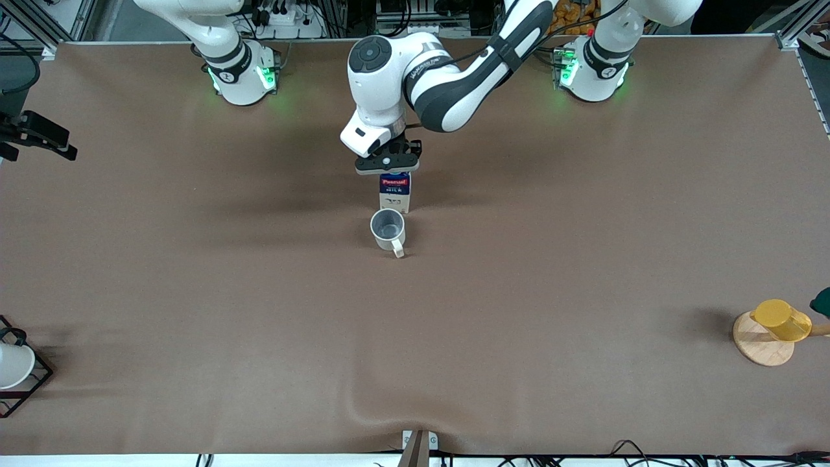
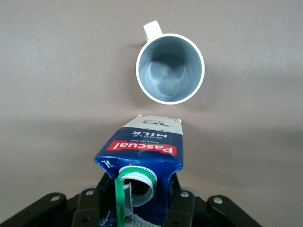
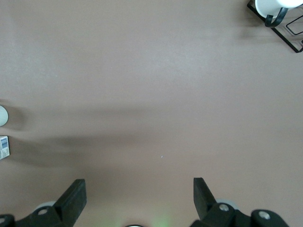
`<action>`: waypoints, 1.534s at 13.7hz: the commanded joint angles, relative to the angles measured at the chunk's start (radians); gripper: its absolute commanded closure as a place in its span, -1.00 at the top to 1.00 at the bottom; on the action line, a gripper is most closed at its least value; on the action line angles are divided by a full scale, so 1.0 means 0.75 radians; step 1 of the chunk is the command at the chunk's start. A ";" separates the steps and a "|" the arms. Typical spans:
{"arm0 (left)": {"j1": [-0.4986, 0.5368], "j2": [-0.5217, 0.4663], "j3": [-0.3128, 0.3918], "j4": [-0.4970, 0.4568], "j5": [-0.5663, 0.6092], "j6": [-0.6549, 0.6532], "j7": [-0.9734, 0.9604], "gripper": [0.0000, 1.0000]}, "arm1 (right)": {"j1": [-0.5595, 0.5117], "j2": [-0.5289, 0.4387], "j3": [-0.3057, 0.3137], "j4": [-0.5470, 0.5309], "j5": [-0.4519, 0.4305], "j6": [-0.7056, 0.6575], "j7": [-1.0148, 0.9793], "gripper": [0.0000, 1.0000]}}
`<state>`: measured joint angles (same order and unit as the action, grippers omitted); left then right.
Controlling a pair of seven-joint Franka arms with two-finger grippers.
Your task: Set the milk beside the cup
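Near mid-table in the front view, the left gripper (image 1: 388, 163) clasps the top of the dark blue and white milk carton (image 1: 395, 192), standing just beside the cream-white mug (image 1: 388, 229), farther from the camera.

From the left wrist, black fingers (image 2: 182, 208) flank the green-capped carton (image 2: 142, 153).

Right wrist: the waiting right gripper (image 3: 137, 196) hangs wide apart, holding nothing, over the brown table (image 3: 151, 85).

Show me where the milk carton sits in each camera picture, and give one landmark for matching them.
Front view: the milk carton stands mid-table under the left tool, just farther from the camera than the cup.
Left wrist view: the carton fills the lower middle, held between the tool's fingers.
Right wrist view: only a sliver of the carton shows at the edge.
Shared landmark: the cup, beside the carton.
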<state>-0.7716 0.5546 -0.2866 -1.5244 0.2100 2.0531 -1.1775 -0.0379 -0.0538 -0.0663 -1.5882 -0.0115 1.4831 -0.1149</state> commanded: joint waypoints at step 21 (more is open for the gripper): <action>0.635 -0.467 0.022 0.083 -0.020 -0.246 0.452 1.00 | -0.027 0.033 0.017 0.082 0.003 -0.016 0.116 1.00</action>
<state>-0.3687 0.2440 -0.2579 -1.4349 0.2121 1.8981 -0.9586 -0.0401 -0.0381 -0.0616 -1.5466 -0.0125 1.4842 -0.0384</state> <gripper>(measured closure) 0.000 0.000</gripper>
